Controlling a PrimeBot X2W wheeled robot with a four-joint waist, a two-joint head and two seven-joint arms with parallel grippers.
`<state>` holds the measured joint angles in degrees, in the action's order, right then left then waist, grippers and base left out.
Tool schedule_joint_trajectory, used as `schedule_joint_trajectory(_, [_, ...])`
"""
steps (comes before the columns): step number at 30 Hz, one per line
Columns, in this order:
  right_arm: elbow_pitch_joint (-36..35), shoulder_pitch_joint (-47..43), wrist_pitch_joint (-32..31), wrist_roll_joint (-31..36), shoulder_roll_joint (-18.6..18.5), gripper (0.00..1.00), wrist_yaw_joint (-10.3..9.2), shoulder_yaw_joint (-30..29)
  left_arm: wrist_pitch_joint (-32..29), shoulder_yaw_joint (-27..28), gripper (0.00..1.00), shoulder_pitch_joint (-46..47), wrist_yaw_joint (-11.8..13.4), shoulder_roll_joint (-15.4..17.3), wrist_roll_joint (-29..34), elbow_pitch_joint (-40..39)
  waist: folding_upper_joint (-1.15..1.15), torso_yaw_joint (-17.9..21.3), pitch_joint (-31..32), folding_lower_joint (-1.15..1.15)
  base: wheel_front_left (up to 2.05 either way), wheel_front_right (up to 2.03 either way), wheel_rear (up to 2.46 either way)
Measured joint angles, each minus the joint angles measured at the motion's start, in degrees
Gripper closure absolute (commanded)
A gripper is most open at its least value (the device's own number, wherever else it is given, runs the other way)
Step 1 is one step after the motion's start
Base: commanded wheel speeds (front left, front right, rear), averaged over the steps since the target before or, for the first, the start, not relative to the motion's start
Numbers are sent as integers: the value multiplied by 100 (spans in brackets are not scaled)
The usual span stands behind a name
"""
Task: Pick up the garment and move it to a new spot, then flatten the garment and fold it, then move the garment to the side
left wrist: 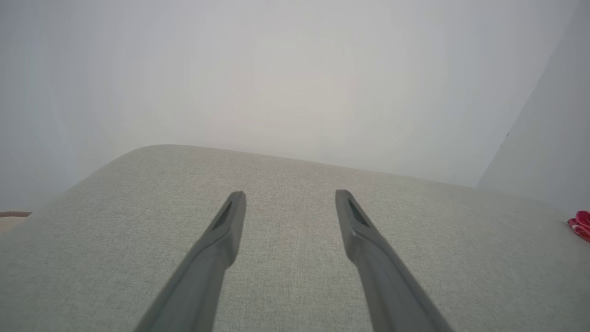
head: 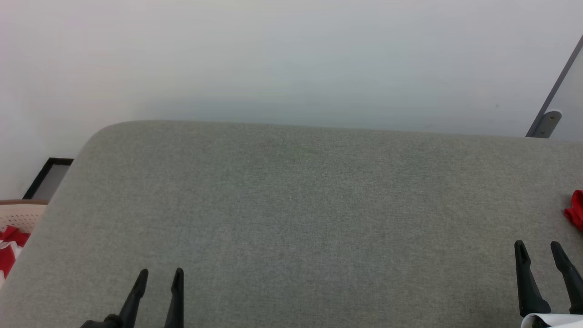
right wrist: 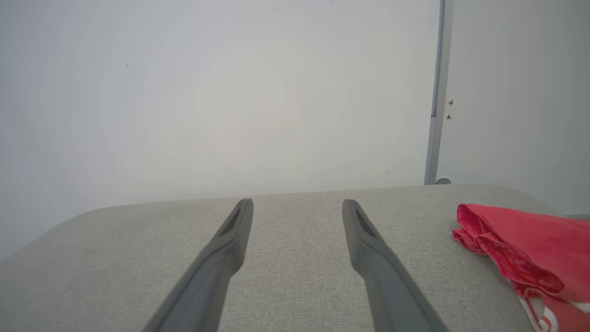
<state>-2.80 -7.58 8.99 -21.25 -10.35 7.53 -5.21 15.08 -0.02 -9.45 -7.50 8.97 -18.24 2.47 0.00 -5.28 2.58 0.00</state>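
The crumpled red fabric garment (head: 576, 214) is laid on the grey woven-fabric tabletop (head: 291, 205) at the frame's right edge, just above the dark two-fingered right gripper (head: 537, 244) at lower right. The dark two-fingered left gripper (head: 161, 272) is placed at lower left. Beyond the tabletop's left edge, a beige perforated basket (head: 23, 212) is set, red-and-white cloth (head: 9, 255) inside.

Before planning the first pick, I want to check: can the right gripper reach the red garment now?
Probably yes. The right gripper is open, and the red garment lies just to its right on the grey fabric surface, with nothing between them.
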Motion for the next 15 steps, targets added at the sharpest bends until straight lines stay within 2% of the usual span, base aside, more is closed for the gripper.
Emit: schedule_joint_trajectory(15, [-14,1,-1,-65,-3,0,0,36,0,75,0,-1,0,-69,18,-10,0,33,-45,0,0,0,0])
